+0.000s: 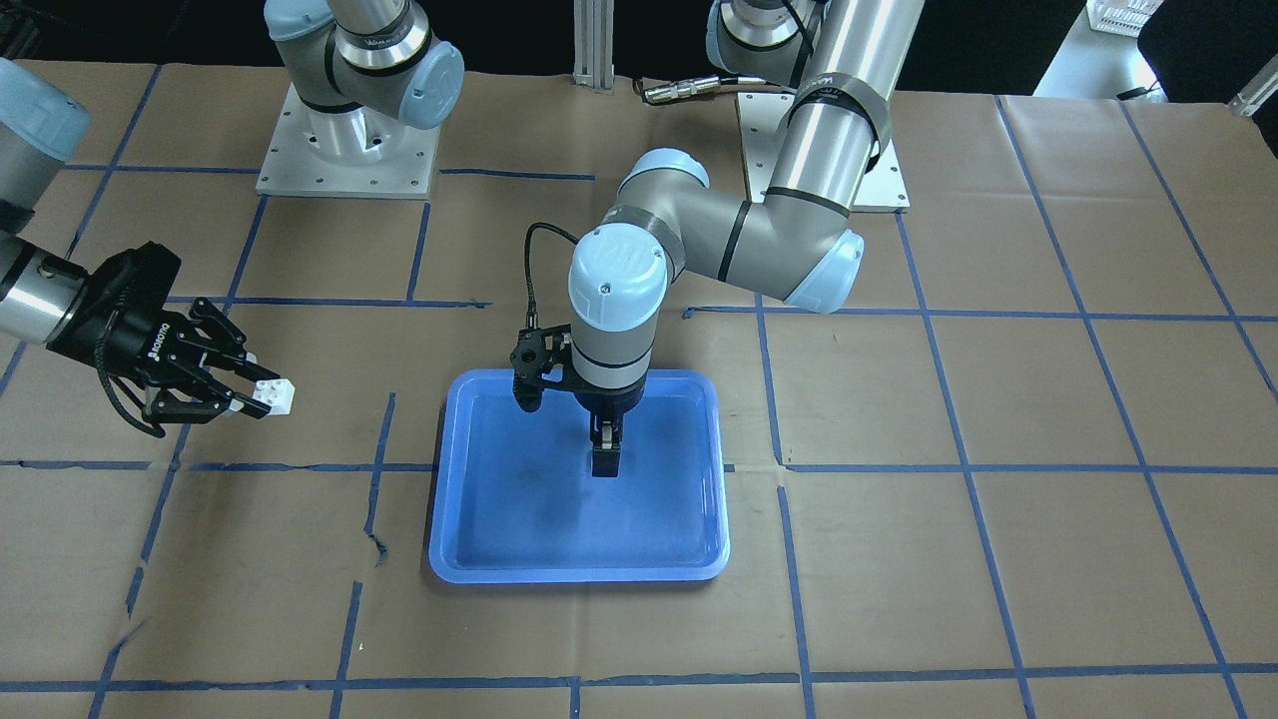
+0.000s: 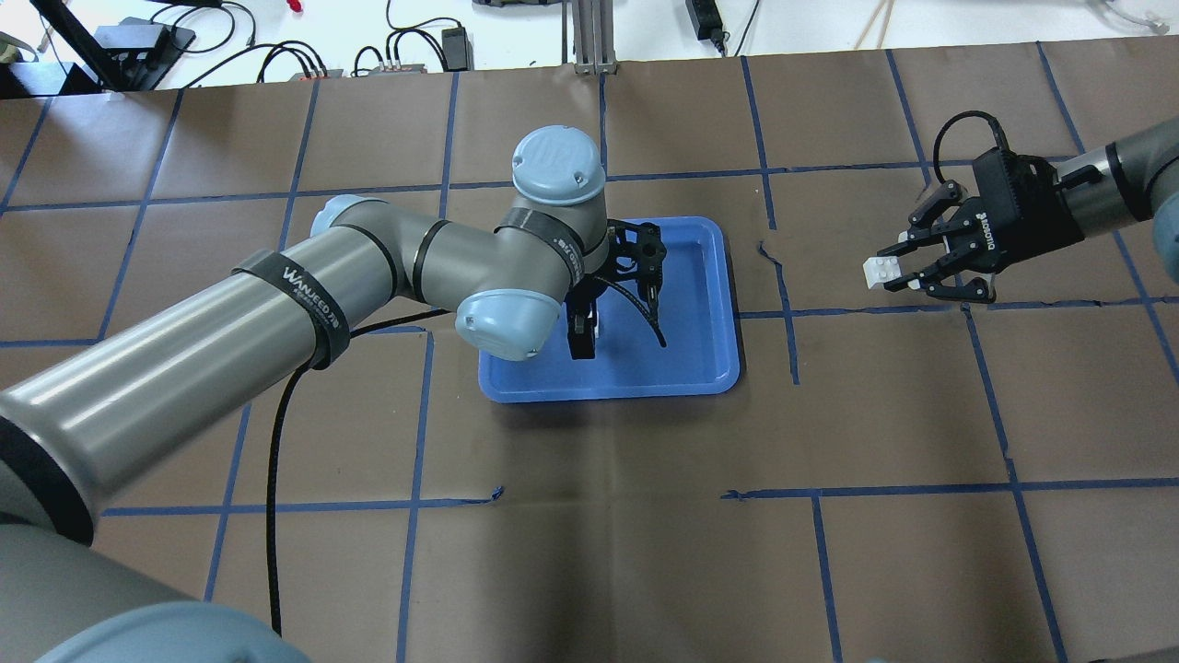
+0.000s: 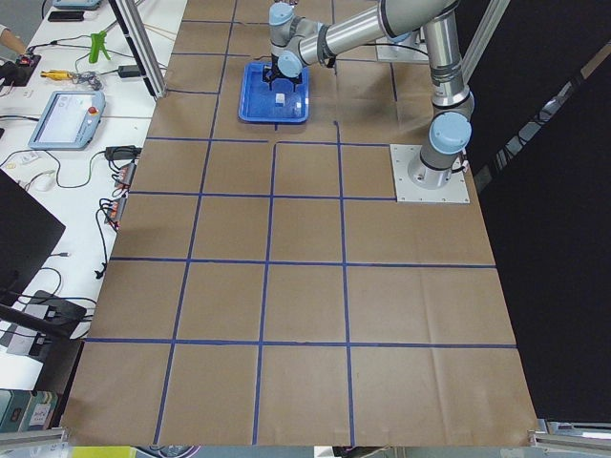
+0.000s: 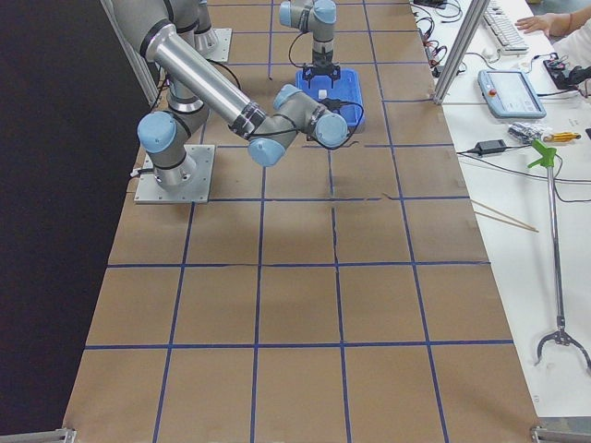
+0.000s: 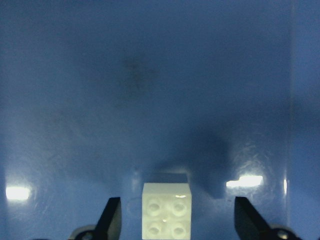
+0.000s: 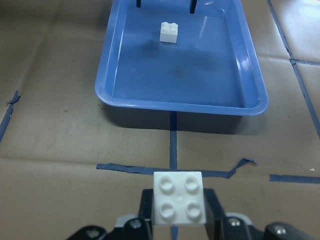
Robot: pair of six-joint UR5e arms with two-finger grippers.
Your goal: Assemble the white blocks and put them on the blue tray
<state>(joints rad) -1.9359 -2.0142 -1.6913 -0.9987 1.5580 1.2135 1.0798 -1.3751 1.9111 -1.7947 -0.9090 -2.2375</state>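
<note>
The blue tray (image 1: 579, 574) lies at the table's middle. One white block (image 5: 166, 210) sits stud-side up on the tray floor; it also shows in the right wrist view (image 6: 168, 32). My left gripper (image 2: 582, 345) points straight down over it. Its fingers (image 5: 111, 220) stand apart on either side of the block without touching it. My right gripper (image 2: 898, 267) is shut on the second white block (image 2: 877, 272), held above the table well to the side of the tray. That block also shows in the front view (image 1: 275, 396) and the right wrist view (image 6: 179, 197).
The brown paper table carries a grid of blue tape. The arms' base plates (image 1: 344, 150) stand at the robot's side. My left arm's elbow (image 2: 502, 322) and a black cable (image 2: 276, 442) hang over the table beside the tray.
</note>
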